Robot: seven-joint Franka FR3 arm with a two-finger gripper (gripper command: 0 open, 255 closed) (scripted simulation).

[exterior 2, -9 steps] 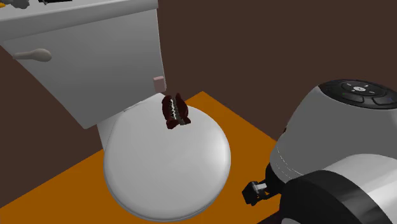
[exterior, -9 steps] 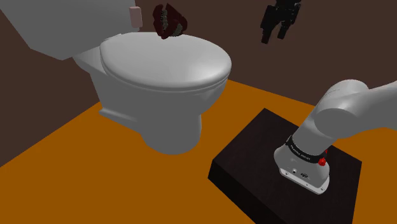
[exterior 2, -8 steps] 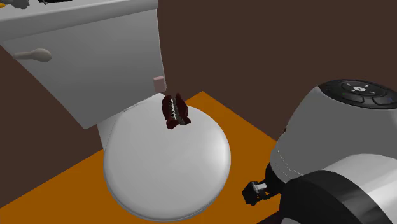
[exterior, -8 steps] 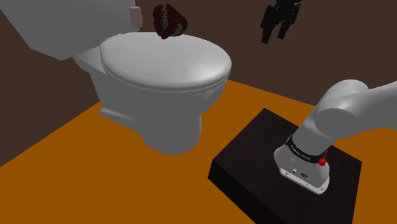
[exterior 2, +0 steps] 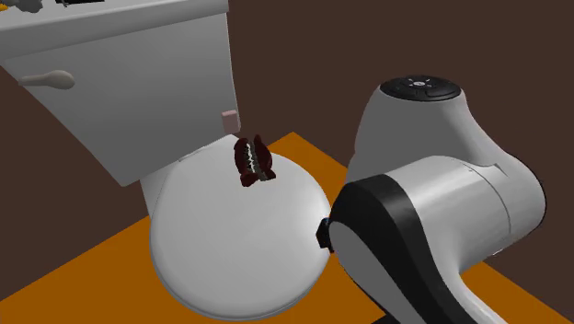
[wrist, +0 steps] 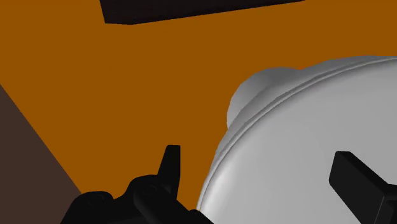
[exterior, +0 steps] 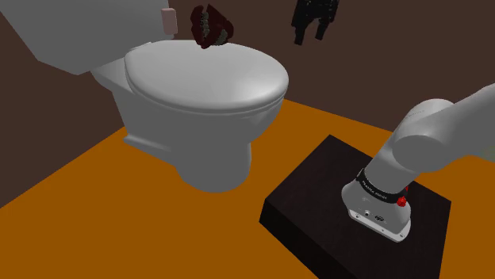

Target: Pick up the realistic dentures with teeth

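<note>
Dentures [exterior: 210, 26]: dark red gums with a row of pale teeth, standing on the rear part of the toilet lid [exterior: 208, 77], close to the tank [exterior: 59, 32].
Dentures, second exterior view [exterior 2: 253, 162]: the two halves are spread open and the teeth are in the middle; they are just below the tank's lower corner.
Gripper [exterior: 309, 36]: high in the air, at the shoulder view's right of the dentures and well apart from them, fingers pointing down.
Claw state: in the wrist view the two black fingers [wrist: 170, 163] stand wide apart and hold nothing; the grey lid and the orange floor [wrist: 127, 83] are below them.
Nearest neighbour: a small pinkish block [exterior 2: 229, 118] on the tank's side, just beside the dentures, but I cannot tell if they touch.
Tank detail: a grey flush handle [exterior 2: 46, 80] on the front face.
What stands in the way: in the second exterior view the arm's thick white and black link [exterior 2: 432, 212] covers the lid's rim on that view's right.
Stand [exterior: 317, 214]: a black box on the floor, near the toilet bowl.
Background: a brown wall [exterior: 412, 47].
</note>
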